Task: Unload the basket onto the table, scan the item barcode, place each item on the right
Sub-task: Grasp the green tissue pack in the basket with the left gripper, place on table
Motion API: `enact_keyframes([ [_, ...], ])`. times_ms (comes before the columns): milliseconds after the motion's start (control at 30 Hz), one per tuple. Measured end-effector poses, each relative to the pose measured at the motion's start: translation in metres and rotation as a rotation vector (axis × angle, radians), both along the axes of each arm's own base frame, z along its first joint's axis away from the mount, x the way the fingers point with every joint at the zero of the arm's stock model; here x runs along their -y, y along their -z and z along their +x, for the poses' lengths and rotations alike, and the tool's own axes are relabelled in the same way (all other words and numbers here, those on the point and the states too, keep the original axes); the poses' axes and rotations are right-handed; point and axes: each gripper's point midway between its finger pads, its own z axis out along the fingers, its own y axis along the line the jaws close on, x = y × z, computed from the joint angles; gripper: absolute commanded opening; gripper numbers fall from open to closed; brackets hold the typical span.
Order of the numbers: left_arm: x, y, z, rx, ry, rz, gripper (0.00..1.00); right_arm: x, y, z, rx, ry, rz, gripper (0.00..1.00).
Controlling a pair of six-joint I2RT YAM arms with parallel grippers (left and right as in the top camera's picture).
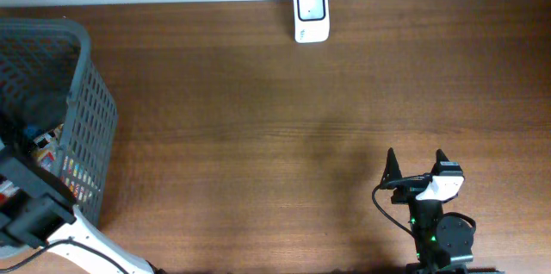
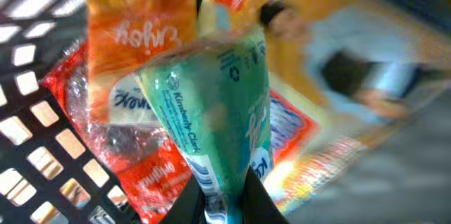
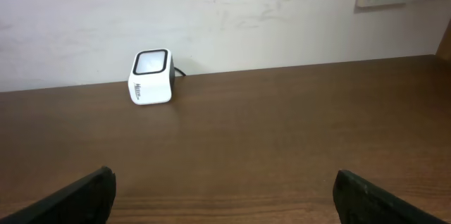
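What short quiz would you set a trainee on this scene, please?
1. True or false: the right fingers are shut.
2. Where is the scanner? A) at the far edge of the table B) beside the right arm C) on the floor
3. Which item do the left fingers pinch?

Key: 1 false, they are wide open; 2 A; 3 the green pack.
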Motion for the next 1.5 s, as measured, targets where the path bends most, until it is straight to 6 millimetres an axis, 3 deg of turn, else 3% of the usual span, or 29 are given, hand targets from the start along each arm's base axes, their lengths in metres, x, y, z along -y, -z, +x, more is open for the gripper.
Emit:
enact_keyframes([
  [67,-0.001,-0.046,0.020,0.119,-0.002,0.010,0.00,0.000,0.000,0.000,0.001,0.000,0.000,0.99],
  [133,0.005,-0.107,0.052,0.328,0.035,0.050,0.00,0.000,0.000,0.000,0.001,0.000,0.000,0.98],
  [167,0.015,-0.140,0.070,0.462,0.077,0.065,0.00,0.000,0.000,0.000,0.001,0.000,-0.001,0.98],
  [233,0.049,-0.201,0.085,0.645,0.168,0.095,0.00,0.000,0.000,0.000,0.001,0.000,0.000,0.98],
  [300,0.084,-0.253,0.078,0.768,0.243,0.142,0.00,0.000,0.000,0.000,0.001,0.000,0.000,0.98],
  [333,0.109,-0.294,0.062,0.857,0.288,0.192,0.00,0.000,0.000,0.000,0.001,0.000,0.000,0.98],
  [400,0.144,-0.338,0.038,0.963,0.354,0.251,0.00,0.000,0.000,0.000,0.001,0.000,0.000,0.98],
  [467,0.195,-0.366,0.026,1.064,0.478,0.227,0.00,0.000,0.000,0.000,0.001,0.000,0.000,0.98],
  [500,0.229,-0.376,0.023,1.117,0.582,0.178,0.00,0.000,0.000,0.000,0.001,0.000,0.000,0.98],
  [567,0.289,-0.380,0.026,1.168,0.769,0.046,0.00,0.000,0.000,0.000,0.001,0.000,0.000,0.99],
  [633,0.375,-0.360,0.024,1.122,1.016,-0.182,0.00,0.000,0.000,0.000,0.001,0.000,0.000,0.98],
  [700,0.431,-0.330,0.015,1.014,1.169,-0.306,0.00,0.000,0.000,0.000,0.000,0.000,0.000,0.98],
  [733,0.461,-0.302,0.010,0.910,1.248,-0.366,0.00,0.000,0.000,0.000,0.001,0.000,0.000,0.98],
  [833,0.496,-0.232,0.015,0.708,1.330,-0.347,0.00,0.000,0.000,0.000,0.000,0.000,0.000,0.98],
  [867,0.500,-0.212,0.018,0.661,1.328,-0.327,0.00,0.000,0.000,0.000,0.000,0.000,0.000,0.98],
  [900,0.506,-0.179,0.023,0.614,1.323,-0.302,0.00,0.000,0.000,0.000,0.000,0.000,0.000,0.98],
  [933,0.510,-0.132,0.024,0.524,1.317,-0.292,0.00,0.000,0.000,0.000,0.001,0.000,0.000,0.98],
  [1000,0.514,-0.086,0.036,0.513,1.300,-0.269,0.00,0.000,0.000,0.000,0.001,0.000,0.000,0.98],
  [1033,0.509,-0.056,0.039,0.497,1.287,-0.233,0.00,0.000,0.000,0.000,-0.001,0.000,0.000,0.98],
  [1100,0.485,-0.014,0.046,0.456,1.231,-0.086,0.00,0.000,0.000,0.000,0.000,0.000,0.000,0.98],
  [1167,0.468,0.004,0.061,0.490,1.184,0.051,0.01,0.000,0.000,0.000,0.000,0.000,0.000,0.98],
  [1267,0.468,0.007,0.085,0.610,1.134,0.140,0.15,0.000,0.000,0.000,0.001,0.000,0.000,0.98],
  [1300,0.472,0.004,0.092,0.649,1.126,0.140,0.22,0.000,0.000,0.000,0.001,0.000,0.000,0.98],
  [1333,0.473,0.004,0.094,0.665,1.116,0.138,0.43,0.000,0.000,0.000,0.001,0.000,0.000,0.98],
  [1400,0.474,0.015,0.095,0.640,1.117,0.136,0.69,0.000,0.000,0.000,0.001,0.000,0.000,0.98],
  [1500,0.472,0.031,0.090,0.588,1.130,0.128,0.79,0.000,0.000,0.000,0.001,0.000,0.000,0.98],
])
